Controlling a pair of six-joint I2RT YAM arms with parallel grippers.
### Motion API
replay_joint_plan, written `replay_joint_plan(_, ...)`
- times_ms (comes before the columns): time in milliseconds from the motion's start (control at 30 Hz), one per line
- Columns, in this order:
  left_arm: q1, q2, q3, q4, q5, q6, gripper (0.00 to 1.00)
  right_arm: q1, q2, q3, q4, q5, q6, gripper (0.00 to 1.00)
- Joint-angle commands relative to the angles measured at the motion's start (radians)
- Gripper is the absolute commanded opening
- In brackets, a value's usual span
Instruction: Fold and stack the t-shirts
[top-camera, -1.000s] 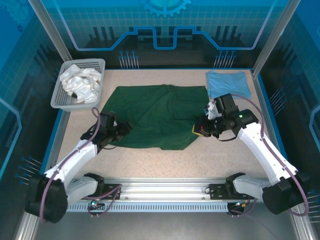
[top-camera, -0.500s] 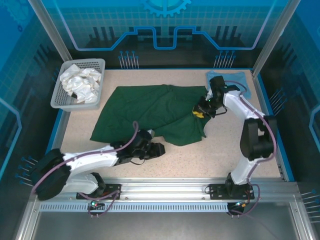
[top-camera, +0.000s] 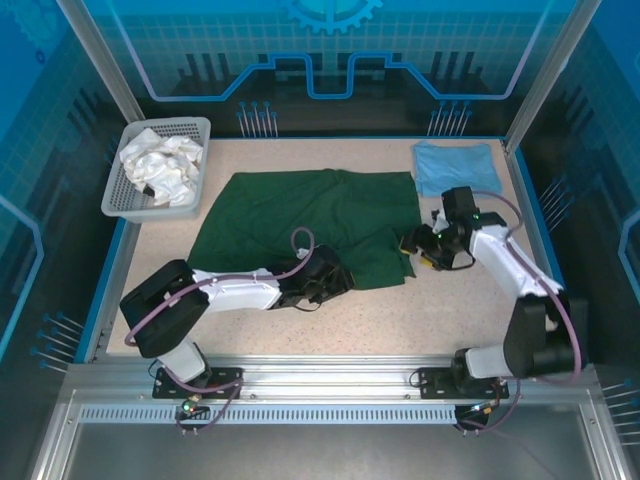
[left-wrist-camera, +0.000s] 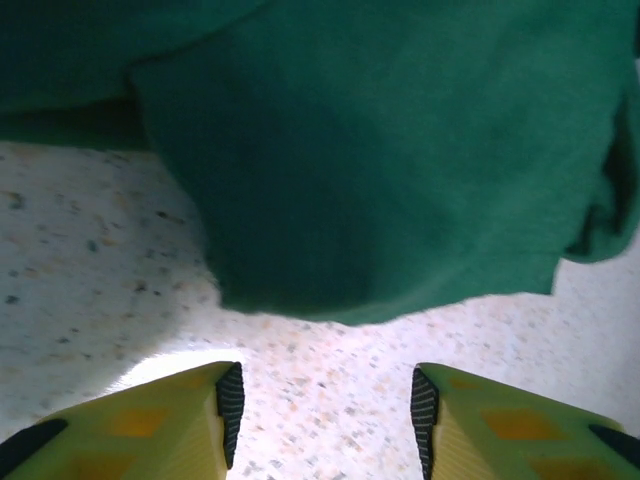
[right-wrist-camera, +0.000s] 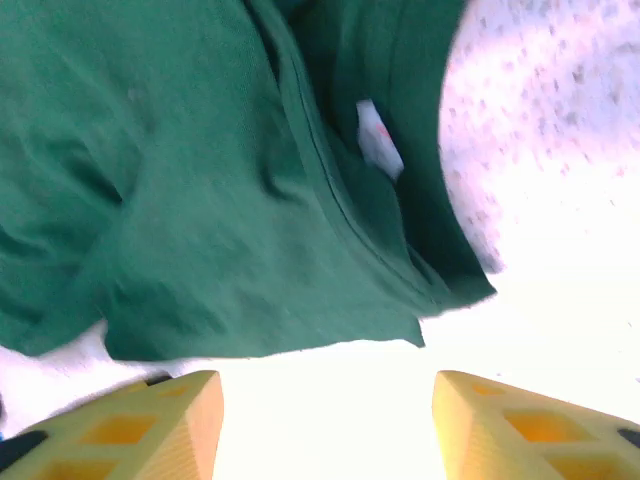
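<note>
Top external view: a speckled beige bench (top-camera: 450, 310) sits inside a blue-lit enclosure. The dark green t-shirt (top-camera: 300, 215) is the largest thing on it. It lies spread out near the middle, mostly flat, with its near right part rumpled into folds.

A white mesh basket (top-camera: 152, 211) stands off the green shirt's far left corner and holds crumpled white cloth (top-camera: 160, 165). The light blue t-shirt (top-camera: 457, 167) lies just beside the green shirt's far right corner as a flat, roughly square bundle. Whether the two shirts touch is hard to tell.

The left arm reaches low across the bench to the green shirt's near edge. The left pincer (top-camera: 330, 282) is at that hem, about midway along it, and part of the hem is hidden under the arm. The right pincer (top-camera: 412, 248) is just off the green shirt's near right corner.

Left wrist view: the left pincer (left-wrist-camera: 325, 400) stands moderately wide. Its yellow fingers (left-wrist-camera: 150, 425) are apart, with only bare bench between them and the shirt's rounded hem just ahead.

Right wrist view: the right pincer (right-wrist-camera: 325, 400) is also parted and holds nothing. The picture is blurred, and the bench is washed out to near white. The green cloth runs out of the picture at the top and left. A small white patch shows among the folds, and whether there is any writing on it cannot be told.
</note>
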Motion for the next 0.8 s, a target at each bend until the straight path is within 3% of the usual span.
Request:
replay_joint_plan(0, -0.005, 0.051, 0.076, -0.068, -0.066, 0.019, 0.50, 0.037, -0.020, -0.089, 0.053, 0.023, -0.034, 0.52)
replay_joint_plan(133, -0.006, 0.116, 0.135, -0.085, -0.080, 0.055, 0.44, 0.062, 0.054, -0.115, 0.097, -0.006, -0.026, 0.44)
replay_joint_plan(267, -0.006, 0.142, 0.155, -0.115, -0.135, 0.087, 0.38, 0.090, 0.169, -0.061, 0.098, 0.027, -0.038, 0.43)
replay_joint_plan(400, -0.006, 0.159, 0.158, -0.139, -0.170, 0.120, 0.25, 0.104, 0.251, -0.012, 0.101, 0.050, -0.034, 0.43)
replay_joint_plan(533, -0.006, 0.155, 0.143, -0.136, -0.172, 0.123, 0.06, 0.123, 0.300, 0.007, 0.105, 0.062, -0.029, 0.27)
replay_joint_plan(767, -0.006, 0.095, 0.150, -0.177, -0.176, 0.149, 0.04, 0.143, 0.296, 0.003, 0.116, 0.045, -0.021, 0.09)
